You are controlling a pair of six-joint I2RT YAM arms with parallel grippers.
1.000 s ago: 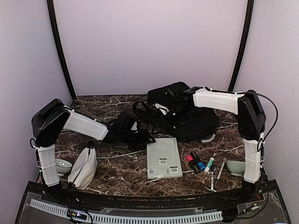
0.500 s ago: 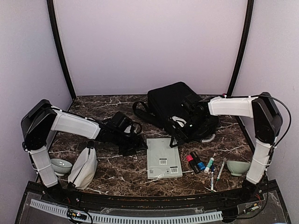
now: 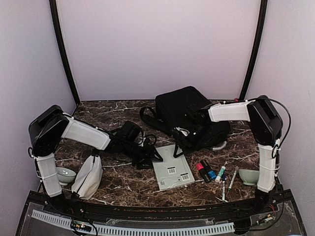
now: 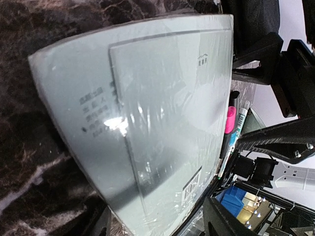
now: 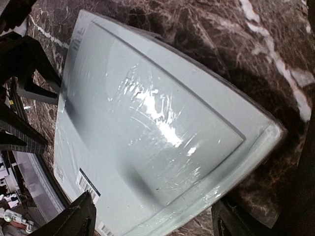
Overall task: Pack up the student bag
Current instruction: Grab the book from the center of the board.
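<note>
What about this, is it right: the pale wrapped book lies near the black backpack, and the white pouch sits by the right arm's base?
Not quite: the white pouch sits by the left arm's base, as the top external view shows. The pale wrapped book does lie near the black backpack.

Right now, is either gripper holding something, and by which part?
Nothing seems held. The left gripper and the right gripper both stand open, fingers wide apart, at the edges of the pale green book: left at its left edge, right at its far corner.
</note>
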